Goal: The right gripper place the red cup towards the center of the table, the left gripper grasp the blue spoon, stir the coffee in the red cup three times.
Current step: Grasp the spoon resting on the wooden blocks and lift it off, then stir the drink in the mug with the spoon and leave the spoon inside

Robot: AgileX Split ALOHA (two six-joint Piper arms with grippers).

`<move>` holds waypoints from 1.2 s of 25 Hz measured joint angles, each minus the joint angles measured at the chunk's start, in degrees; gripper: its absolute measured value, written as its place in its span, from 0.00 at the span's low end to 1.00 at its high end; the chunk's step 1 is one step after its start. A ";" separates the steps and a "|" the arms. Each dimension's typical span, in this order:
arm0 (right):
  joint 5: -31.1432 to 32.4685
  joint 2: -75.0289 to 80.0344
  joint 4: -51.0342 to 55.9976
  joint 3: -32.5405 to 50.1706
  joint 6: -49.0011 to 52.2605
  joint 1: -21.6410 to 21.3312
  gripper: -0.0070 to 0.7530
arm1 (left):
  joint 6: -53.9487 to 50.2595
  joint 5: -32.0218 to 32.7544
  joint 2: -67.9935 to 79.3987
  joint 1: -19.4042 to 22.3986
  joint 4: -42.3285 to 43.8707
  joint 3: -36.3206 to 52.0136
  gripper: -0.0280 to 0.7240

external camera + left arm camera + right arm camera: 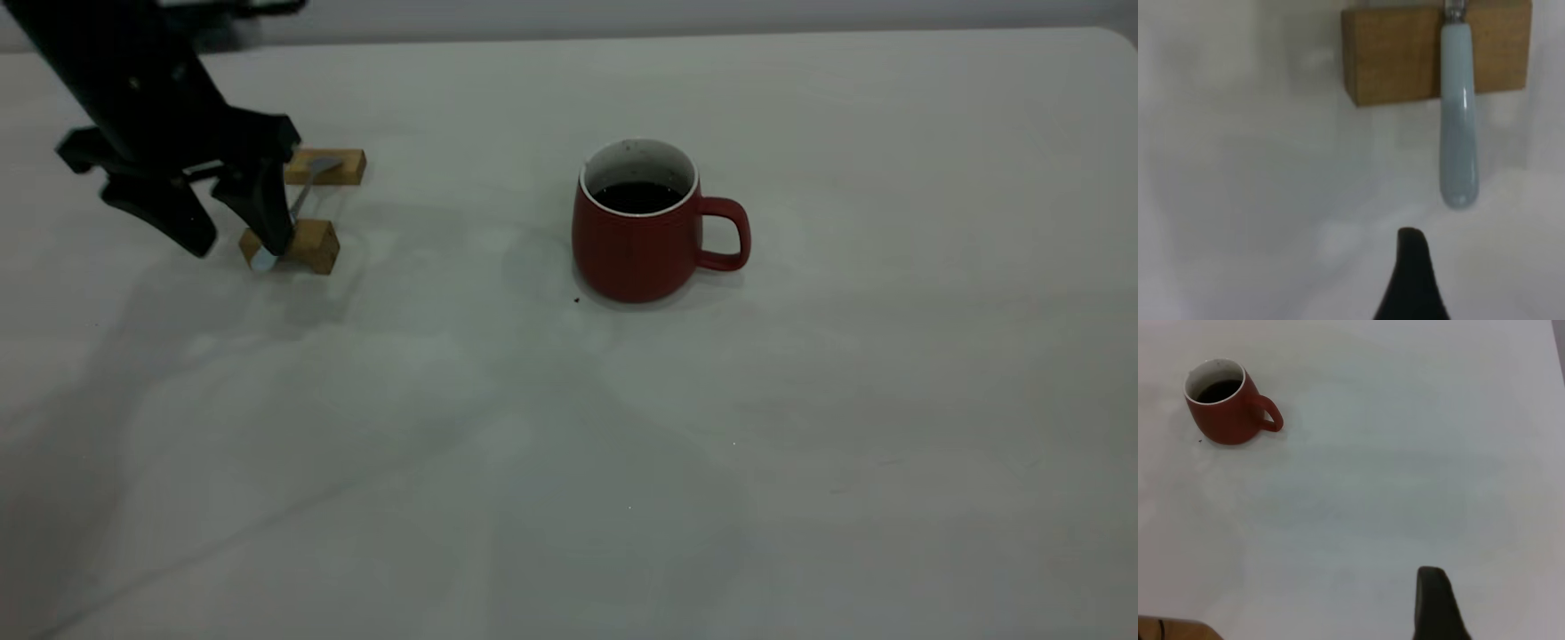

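Red cup (645,244): upright near the middle of the table (800,444), handle (727,234) pointing toward the exterior view's right; coffee (637,196) inside, dark, well below the rim. Blue spoon (302,197): laid across two wooden blocks (307,244), at the exterior view's far left, pale handle end overhanging the nearer block. Left gripper (240,244): lowered at the spoon's handle end, jaws spread wide, gripping nothing. Right gripper (1438,607): well away from the cup; only one dark finger visible, jaws mostly open
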 joint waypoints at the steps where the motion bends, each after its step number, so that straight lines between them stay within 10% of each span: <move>1: 0.00 0.00 0.00 0.00 0.00 0.00 0.66 | 0.00 0.00 0.91 -0.06 0.06 -0.50 0.89; 9: 0.00 0.00 0.00 0.00 0.00 0.00 0.66 | -0.12 -0.18 6.84 -0.19 0.23 -5.42 0.75; 17: 0.00 0.00 0.00 0.00 0.00 0.00 0.66 | -2.17 1.70 9.79 -0.68 0.23 -9.54 0.22; 23: 0.00 0.00 0.00 0.00 0.00 0.00 0.66 | -9.37 18.02 9.79 -0.73 -4.21 -21.15 0.22; 30: 0.00 0.00 0.00 0.00 0.00 0.00 0.66 | -36.05 36.30 9.79 -0.75 -32.82 -31.30 0.22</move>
